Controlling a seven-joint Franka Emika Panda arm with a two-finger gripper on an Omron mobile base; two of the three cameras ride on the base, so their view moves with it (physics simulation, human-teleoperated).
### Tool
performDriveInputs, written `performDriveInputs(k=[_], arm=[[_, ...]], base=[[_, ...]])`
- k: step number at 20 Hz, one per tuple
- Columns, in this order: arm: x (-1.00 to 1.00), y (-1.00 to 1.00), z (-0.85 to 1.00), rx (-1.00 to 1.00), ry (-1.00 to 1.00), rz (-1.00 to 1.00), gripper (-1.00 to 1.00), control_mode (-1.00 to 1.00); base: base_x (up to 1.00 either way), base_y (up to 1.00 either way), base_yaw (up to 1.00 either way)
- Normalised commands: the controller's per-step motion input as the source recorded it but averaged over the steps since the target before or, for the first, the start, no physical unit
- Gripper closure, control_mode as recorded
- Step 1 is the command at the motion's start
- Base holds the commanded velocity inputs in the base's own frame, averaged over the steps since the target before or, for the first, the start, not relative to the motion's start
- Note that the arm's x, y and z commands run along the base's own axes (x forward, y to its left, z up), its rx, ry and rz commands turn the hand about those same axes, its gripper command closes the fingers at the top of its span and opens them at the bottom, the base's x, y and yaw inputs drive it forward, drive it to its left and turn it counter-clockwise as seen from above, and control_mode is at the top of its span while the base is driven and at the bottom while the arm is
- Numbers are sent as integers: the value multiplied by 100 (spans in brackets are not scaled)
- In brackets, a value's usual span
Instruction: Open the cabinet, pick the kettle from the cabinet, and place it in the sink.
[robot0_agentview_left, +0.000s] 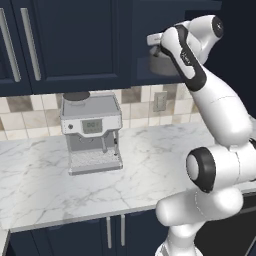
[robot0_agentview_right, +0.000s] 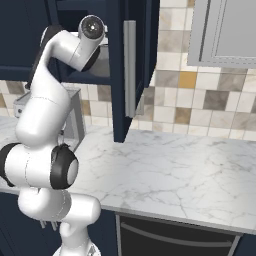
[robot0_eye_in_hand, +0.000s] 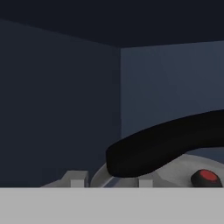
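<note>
Kettle (robot0_eye_in_hand: 183, 168) sits inside the open navy cabinet (robot0_eye_in_hand: 61, 109): we see grey metal, a thick black arched handle and a red knob. Whether our gripper's fingers clamp it, we cannot tell.

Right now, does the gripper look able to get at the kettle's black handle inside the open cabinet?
Probably yes: the cabinet door stands swung open, and the hand is inside with the kettle's black handle right ahead, nothing between.
</note>
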Motion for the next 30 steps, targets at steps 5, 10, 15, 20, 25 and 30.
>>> performDriveInputs(k=[5,10,15,20,25,30], arm=[[-46,5,0,0,0,1,100,-100],[-56,1,0,0,0,1,100,-100],[-62,0,1,0,0,0,100,-100],[-64,3,1,0,0,0,100,-100],[-64,7,0,0,0,0,100,-100],[-64,11,0,0,0,0,100,-100]], base=[[0,0,0],[0,0,0],[0,0,0],[0,0,0],[0,0,0],[0,0,0]])
